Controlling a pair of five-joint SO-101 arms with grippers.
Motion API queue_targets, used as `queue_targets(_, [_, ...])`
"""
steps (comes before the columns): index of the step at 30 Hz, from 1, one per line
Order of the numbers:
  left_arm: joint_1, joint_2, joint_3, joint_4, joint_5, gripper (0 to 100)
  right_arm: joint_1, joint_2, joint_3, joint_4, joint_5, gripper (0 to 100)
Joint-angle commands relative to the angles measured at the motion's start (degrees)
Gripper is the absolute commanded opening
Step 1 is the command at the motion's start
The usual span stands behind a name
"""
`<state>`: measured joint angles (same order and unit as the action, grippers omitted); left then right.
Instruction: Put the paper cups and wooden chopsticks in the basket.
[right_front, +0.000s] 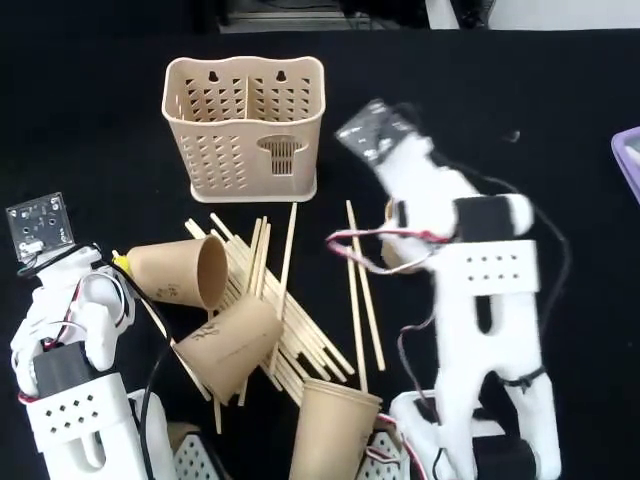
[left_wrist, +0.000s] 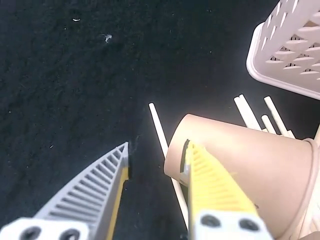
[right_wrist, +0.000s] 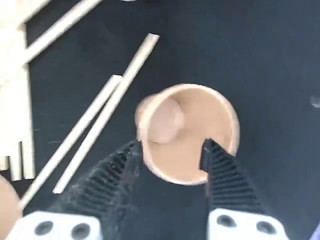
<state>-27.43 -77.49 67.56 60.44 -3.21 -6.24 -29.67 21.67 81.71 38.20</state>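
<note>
The beige slotted basket stands at the back of the black table. Three paper cups lie among a spread of wooden chopsticks in front of it. My left gripper is open at the closed bottom of the leftmost cup, one yellow finger over the cup, the other over the cloth. My right gripper hangs open over another cup, seen from above, mouth up. That cup is mostly hidden under the arm in the high view.
Two loose chopsticks lie just left of the right arm, and they also show in its wrist view. A purple object sits at the table's right edge. The basket's corner lies beyond the left gripper.
</note>
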Motion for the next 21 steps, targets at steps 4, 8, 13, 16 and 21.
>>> queue_targets(4, [0.48, -0.62, -0.57, -1.05, 0.09, 19, -0.7, 2.42, 2.95, -5.89, -0.79, 24.3])
queue_targets(8, [0.48, -0.62, -0.57, -1.05, 0.09, 19, -0.35, 8.66, 3.65, -7.03, -0.79, 24.3])
queue_targets(13, [0.48, -0.62, -0.57, -1.05, 0.09, 19, -0.18, 14.81, 2.86, -9.32, -0.79, 24.0])
queue_targets(16, [0.48, -0.62, -0.57, -1.05, 0.09, 19, -0.09, 16.92, 2.86, -10.11, -0.79, 18.6])
queue_targets(21, [0.48, -0.62, -0.48, -0.97, 0.09, 19, 2.11, 14.2, -0.22, -7.74, 1.32, 0.8])
